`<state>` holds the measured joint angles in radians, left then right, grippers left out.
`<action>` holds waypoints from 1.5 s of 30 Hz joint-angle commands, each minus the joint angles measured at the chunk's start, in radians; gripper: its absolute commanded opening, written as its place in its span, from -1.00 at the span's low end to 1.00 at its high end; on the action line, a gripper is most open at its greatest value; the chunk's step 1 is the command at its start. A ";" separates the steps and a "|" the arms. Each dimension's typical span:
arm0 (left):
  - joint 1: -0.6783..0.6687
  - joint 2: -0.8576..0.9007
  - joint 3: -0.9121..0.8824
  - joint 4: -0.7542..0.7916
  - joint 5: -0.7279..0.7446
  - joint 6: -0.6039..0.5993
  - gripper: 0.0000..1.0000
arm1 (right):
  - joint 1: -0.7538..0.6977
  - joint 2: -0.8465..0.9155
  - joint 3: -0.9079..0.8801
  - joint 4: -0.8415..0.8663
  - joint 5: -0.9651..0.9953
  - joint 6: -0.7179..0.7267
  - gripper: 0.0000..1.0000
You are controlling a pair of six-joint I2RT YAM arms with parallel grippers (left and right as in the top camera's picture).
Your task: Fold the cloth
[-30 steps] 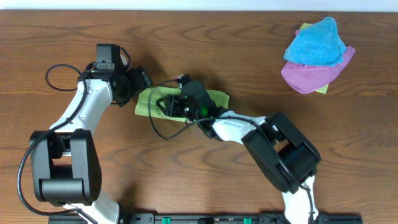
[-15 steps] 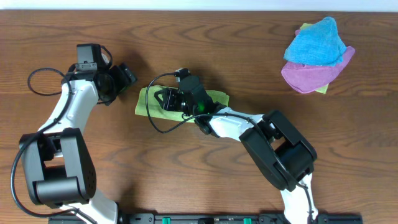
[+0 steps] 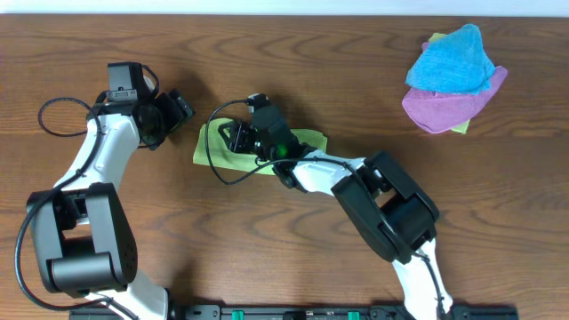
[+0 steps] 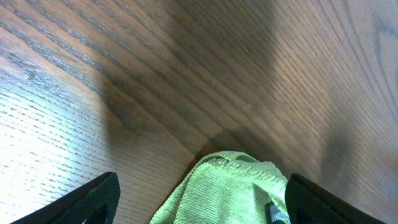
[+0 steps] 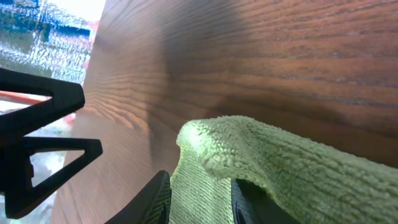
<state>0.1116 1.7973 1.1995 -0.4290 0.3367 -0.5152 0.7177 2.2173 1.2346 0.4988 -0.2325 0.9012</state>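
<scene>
Brown wooden table (image 3: 293, 240) carries the lime-green cloth (image 3: 311, 140) near its middle. Well to the cloth's right sits a blue and purple pile (image 3: 449, 76). At the cloth's left end the right gripper (image 3: 231, 138) sits part open at a raised fold. Just left of the cloth, the left gripper (image 3: 178, 108) hovers, jaws spread wide and empty.

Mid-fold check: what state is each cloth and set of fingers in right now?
Lime-green cloth: folded over, lying on the table.
Right fingers: part open, holding nothing.
Left fingers: open, holding nothing.
Blue cloth: crumpled atop purple cloth.
Purple cloth: bunched underneath.
</scene>
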 commanded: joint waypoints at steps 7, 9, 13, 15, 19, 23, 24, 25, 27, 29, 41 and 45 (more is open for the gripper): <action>0.004 0.013 0.014 0.000 0.004 0.018 0.73 | 0.011 0.010 0.028 0.006 -0.001 -0.098 -0.36; 0.004 0.013 0.014 0.000 0.004 0.018 0.73 | 0.011 0.010 0.028 0.005 -0.015 -0.132 -0.37; 0.004 0.013 0.014 0.000 0.004 0.018 0.73 | 0.011 0.010 0.029 -0.002 -0.045 -0.211 -0.39; 0.004 0.013 0.014 0.000 0.004 0.018 0.73 | 0.011 0.009 0.035 -0.023 -0.059 -0.256 -0.38; 0.004 0.013 0.014 0.000 0.004 0.018 0.73 | 0.012 0.007 0.076 -0.097 -0.087 -0.372 -0.38; 0.004 0.013 0.014 0.000 0.004 0.018 0.73 | 0.013 0.000 0.153 -0.227 -0.085 -0.487 -0.38; 0.004 0.013 0.014 0.000 0.004 0.018 0.73 | 0.013 0.000 0.171 -0.257 -0.085 -0.503 -0.38; 0.004 0.013 0.014 0.000 0.004 0.018 0.73 | 0.013 0.000 0.190 -0.296 -0.079 -0.526 -0.38; 0.004 0.013 0.014 0.000 0.004 0.018 0.73 | 0.013 0.000 0.212 -0.346 -0.067 -0.550 -0.37; 0.004 0.013 0.014 0.000 0.004 0.018 0.72 | 0.013 0.000 0.229 -0.386 -0.062 -0.573 -0.37; 0.004 0.013 0.014 0.000 0.003 0.017 0.73 | 0.013 -0.013 0.296 -0.590 0.042 -0.712 -0.35; 0.004 0.013 0.014 0.000 0.004 0.013 0.73 | 0.012 -0.028 0.305 -0.604 0.065 -0.735 -0.35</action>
<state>0.1116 1.7973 1.1995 -0.4282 0.3367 -0.5156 0.7242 2.2169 1.5135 -0.1009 -0.2115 0.2131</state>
